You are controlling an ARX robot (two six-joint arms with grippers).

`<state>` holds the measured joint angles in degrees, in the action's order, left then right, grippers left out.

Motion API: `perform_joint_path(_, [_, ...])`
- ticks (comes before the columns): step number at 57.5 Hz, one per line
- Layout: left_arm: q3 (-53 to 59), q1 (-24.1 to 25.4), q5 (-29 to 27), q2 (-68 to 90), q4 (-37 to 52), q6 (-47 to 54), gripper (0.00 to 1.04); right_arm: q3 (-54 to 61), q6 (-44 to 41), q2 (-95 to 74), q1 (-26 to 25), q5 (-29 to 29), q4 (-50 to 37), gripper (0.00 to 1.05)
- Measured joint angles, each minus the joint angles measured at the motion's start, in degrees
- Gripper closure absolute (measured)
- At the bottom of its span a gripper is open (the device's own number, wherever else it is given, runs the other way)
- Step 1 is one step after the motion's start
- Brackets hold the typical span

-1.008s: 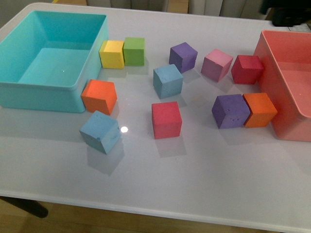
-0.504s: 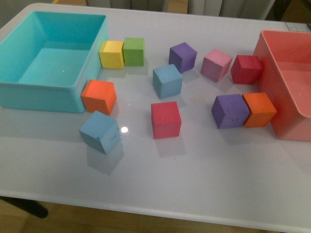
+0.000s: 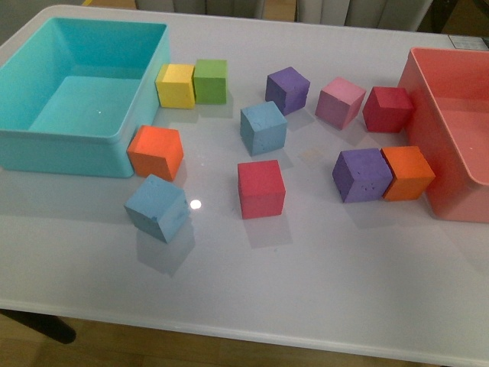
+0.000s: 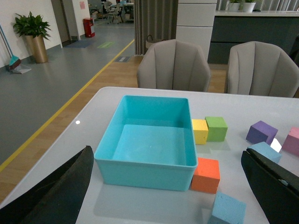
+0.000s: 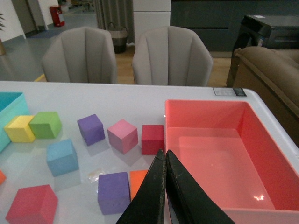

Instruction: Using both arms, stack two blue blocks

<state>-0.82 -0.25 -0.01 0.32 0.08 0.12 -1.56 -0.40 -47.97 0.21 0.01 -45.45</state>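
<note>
Left jaws apart, right jaws together. I judge near blue block (image 3: 157, 206) closer to left arm; far blue block (image 3: 263, 128) mid-counter (image 3: 344, 275).

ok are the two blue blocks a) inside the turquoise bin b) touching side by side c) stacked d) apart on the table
d: the near blue block and the far blue block both rest on the table with a clear gap between them.
</note>
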Motion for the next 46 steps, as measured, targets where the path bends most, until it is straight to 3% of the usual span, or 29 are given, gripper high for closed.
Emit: perform_joint_path(46, [0.0, 0.0, 0.0, 0.0, 0.0, 0.0, 0.09, 0.7, 0.0, 29.8, 0.0, 0.0, 27.3, 1.03])
